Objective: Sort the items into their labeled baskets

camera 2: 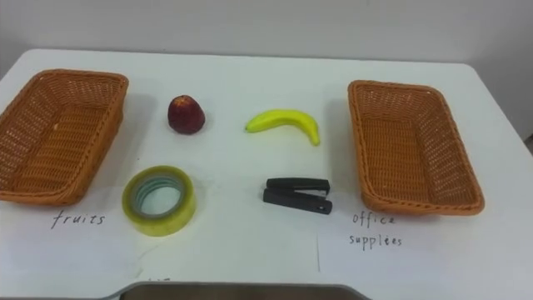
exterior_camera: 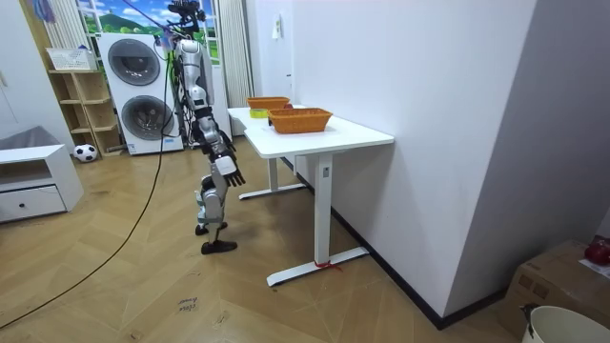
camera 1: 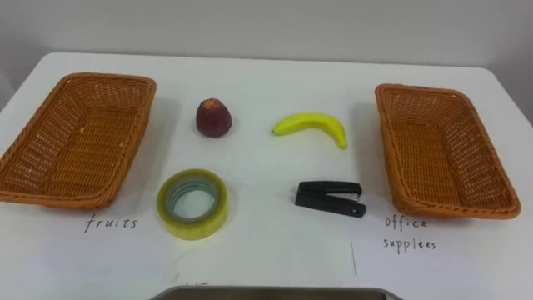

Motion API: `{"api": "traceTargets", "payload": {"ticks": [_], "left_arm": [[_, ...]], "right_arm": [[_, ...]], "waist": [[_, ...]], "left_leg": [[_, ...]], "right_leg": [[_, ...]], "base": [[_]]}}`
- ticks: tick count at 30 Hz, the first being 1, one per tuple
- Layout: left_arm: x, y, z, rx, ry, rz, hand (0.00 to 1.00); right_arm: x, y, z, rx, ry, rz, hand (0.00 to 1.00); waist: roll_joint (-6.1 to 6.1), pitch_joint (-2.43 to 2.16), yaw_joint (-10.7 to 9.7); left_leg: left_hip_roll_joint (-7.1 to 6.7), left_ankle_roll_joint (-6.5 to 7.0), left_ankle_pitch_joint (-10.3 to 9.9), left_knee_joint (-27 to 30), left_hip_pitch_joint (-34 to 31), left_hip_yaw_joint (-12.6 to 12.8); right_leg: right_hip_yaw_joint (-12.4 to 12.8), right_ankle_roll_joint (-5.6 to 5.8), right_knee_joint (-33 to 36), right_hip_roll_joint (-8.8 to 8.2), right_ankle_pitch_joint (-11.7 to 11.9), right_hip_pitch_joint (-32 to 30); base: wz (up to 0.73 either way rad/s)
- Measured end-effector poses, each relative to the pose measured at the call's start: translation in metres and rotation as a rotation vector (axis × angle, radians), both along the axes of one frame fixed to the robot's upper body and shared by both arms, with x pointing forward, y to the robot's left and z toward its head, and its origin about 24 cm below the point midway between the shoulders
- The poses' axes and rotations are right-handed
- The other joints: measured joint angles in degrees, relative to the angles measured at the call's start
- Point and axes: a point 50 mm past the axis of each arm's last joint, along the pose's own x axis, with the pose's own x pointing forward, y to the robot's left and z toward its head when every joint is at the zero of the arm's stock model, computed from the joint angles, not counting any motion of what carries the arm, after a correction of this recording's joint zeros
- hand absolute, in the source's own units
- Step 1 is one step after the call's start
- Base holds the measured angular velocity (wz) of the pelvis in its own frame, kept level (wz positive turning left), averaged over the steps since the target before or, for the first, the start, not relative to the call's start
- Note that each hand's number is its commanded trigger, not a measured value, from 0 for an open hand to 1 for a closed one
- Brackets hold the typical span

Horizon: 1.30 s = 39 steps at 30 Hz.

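The robot's right hand [exterior_camera: 230,171] hangs low beside the white table [camera 1: 266,75], open, while the apple [camera 1: 213,117], banana [camera 1: 312,126], tape roll [camera 1: 192,203] and stapler [camera 1: 330,198] lie on the tabletop between the 2 wicker baskets, the fruit basket [camera 1: 108,80] on the left and the office basket [camera 1: 416,90] on the right.

A home-style room with a laundry corner. At eleven o'clock in the room view, two front-loading washing machines [exterior_camera: 143,95] stand stacked beside an open wooden shelf [exterior_camera: 81,110], with a football [exterior_camera: 85,151] on the wood-plank floor [exterior_camera: 191,295]. At nine o'clock is a low white drawer unit [exterior_camera: 33,181]. A white bench [exterior_camera: 353,138] stands against the wall.
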Motion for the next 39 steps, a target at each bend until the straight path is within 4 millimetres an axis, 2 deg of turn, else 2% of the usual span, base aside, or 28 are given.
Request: {"api": "traceTargets", "payload": {"ticks": [5, 8, 15, 17, 20, 24, 29, 32, 34, 39], "left_arm": [[-0.009, 0.004, 0.000, 0.026, 0.013, 0.034, 0.00], [-0.011, 0.006, 0.001, 0.045, 0.009, 0.061, 0.00], [-0.018, 0.019, 0.004, 0.107, 0.007, 0.117, 0.00], [-0.022, 0.025, 0.006, 0.127, 0.012, 0.121, 0.00], [-0.026, 0.040, 0.011, 0.176, 0.004, 0.190, 0.00], [-0.028, 0.052, 0.016, 0.231, -0.006, 0.222, 0.00], [-0.025, 0.054, 0.017, 0.250, -0.025, 0.227, 0.00], [-0.029, 0.055, 0.018, 0.259, -0.018, 0.230, 0.00], [-0.030, 0.056, 0.019, 0.265, -0.024, 0.229, 0.00], [-0.031, 0.057, 0.020, 0.274, -0.018, 0.222, 0.00]], "right_arm": [[-0.006, -0.001, -0.001, -0.001, 0.011, -0.070, 0.00], [-0.012, -0.006, 0.000, -0.007, 0.012, -0.209, 0.00], [-0.032, -0.031, 0.004, -0.090, 0.033, -0.505, 0.00], [-0.033, -0.040, 0.006, -0.111, 0.023, -0.586, 0.00], [-0.032, -0.057, 0.011, -0.159, -0.014, -0.694, 0.00], [-0.020, -0.081, 0.024, -0.236, -0.111, -0.773, 0.00], [-0.003, -0.103, 0.039, -0.302, -0.211, -0.851, 0.00], [0.007, -0.117, 0.051, -0.377, -0.259, -0.913, 0.00], [0.028, -0.131, 0.073, -0.444, -0.365, -0.956, 0.00], [0.054, -0.152, 0.114, -0.567, -0.522, -1.038, 0.00]], "waist": [[-0.43, 0.07, -0.09], [-0.51, 0.14, -0.29], [-0.66, 0.34, -0.77], [-1.00, 0.48, -1.60], [-1.22, 0.44, -2.11], [-1.80, 0.46, -3.15], [-2.50, 0.35, -3.75], [-3.25, 0.08, -4.13], [-3.23, 0.18, -4.73], [-3.72, 0.29, -5.20]], "left_leg": [[0.00, 0.00, 0.00, 0.01, 0.12, 0.00], [0.02, 0.14, -0.09, 0.00, 0.12, -0.01], [0.08, 0.62, -0.41, -0.92, 1.24, 0.16], [0.04, 0.75, -0.49, -0.92, 1.26, 0.29], [0.02, 0.90, -0.59, -0.91, 1.39, 0.68], [-0.03, 0.91, -0.60, -0.93, 1.45, 1.08], [-0.05, 0.94, -0.62, -0.94, 1.31, 1.87], [-0.07, 1.00, -0.66, -0.93, 1.34, 2.09], [-0.07, 1.00, -0.65, -0.93, 1.06, 2.81], [-0.08, 1.04, -0.67, -0.99, 1.15, 3.04]], "right_leg": [[0.03, -0.01, 0.03, 0.03, 0.00, 0.05], [0.17, 0.00, -0.04, 0.05, 0.00, 0.08], [1.47, 0.12, 0.03, 0.38, -0.08, 0.64], [1.47, 0.18, 0.19, 0.31, -0.12, 0.65], [1.85, 0.22, 0.30, 0.31, -0.14, 0.50], [1.91, 0.33, 0.59, 0.21, -0.22, 0.41], [2.98, 0.37, 1.20, 0.29, -0.30, -0.46], [3.18, 0.38, 1.54, 0.27, -0.31, -0.75], [3.50, 0.41, 2.00, 0.28, -0.32, -1.42], [3.53, 0.44, 2.12, 0.27, -0.34, -1.43]], "base": [[0.00], [0.00], [-0.06], [-0.02], [-0.07], [-0.04], [-0.08], [-0.07], [-0.14], [-0.02]]}}
